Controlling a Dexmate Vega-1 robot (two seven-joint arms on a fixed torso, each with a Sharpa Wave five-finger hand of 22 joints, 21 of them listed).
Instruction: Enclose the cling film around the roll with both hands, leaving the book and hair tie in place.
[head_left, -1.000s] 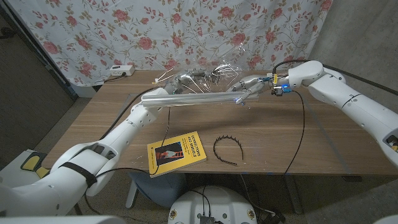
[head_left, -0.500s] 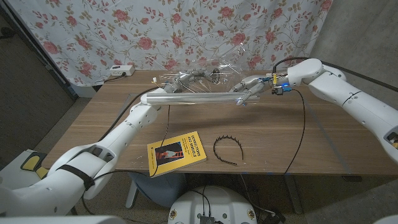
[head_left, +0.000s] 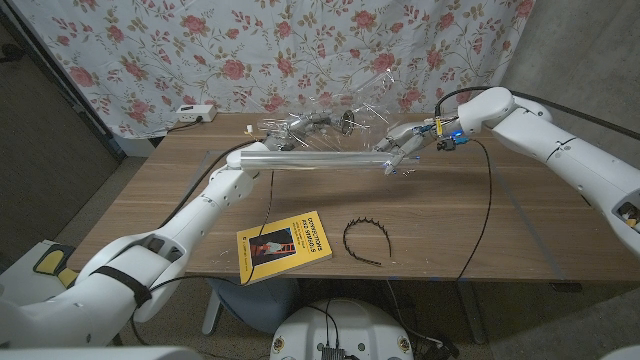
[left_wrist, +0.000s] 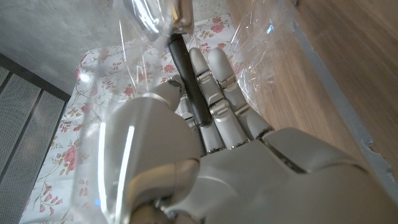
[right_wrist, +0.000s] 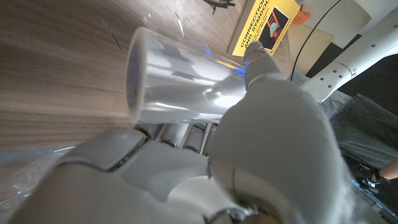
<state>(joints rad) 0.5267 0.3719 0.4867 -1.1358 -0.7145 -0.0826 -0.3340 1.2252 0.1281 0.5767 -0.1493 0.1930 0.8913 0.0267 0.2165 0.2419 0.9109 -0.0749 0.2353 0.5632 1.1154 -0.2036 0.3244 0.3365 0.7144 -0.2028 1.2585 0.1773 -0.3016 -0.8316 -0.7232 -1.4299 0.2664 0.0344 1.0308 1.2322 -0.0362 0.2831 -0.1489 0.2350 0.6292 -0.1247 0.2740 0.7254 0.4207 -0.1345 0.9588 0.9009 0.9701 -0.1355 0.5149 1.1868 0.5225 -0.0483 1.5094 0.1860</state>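
I hold the cling film roll (head_left: 315, 158) level above the table's far half. My left hand (head_left: 250, 155) holds a dark-handled thing behind the roll and my right hand (head_left: 402, 145) grips its right end. Loose clear film (head_left: 320, 122) stands crumpled above and behind the roll. In the left wrist view the film (left_wrist: 140, 43) drapes over my left hand (left_wrist: 217, 130). In the right wrist view the roll's open tube end (right_wrist: 177, 81) sticks out past my right hand (right_wrist: 249, 143). The yellow book (head_left: 285, 245) and the black toothed hair tie (head_left: 365, 240) lie near the front edge.
The wooden table (head_left: 520, 220) has bare room at the right and left. A black cable (head_left: 485, 210) runs from my right wrist across the table. A white power strip (head_left: 195, 112) sits at the back left, under the floral curtain (head_left: 300, 40).
The loose film still stands about as high behind the roll. My right hand has shifted slightly down with the roll's end.
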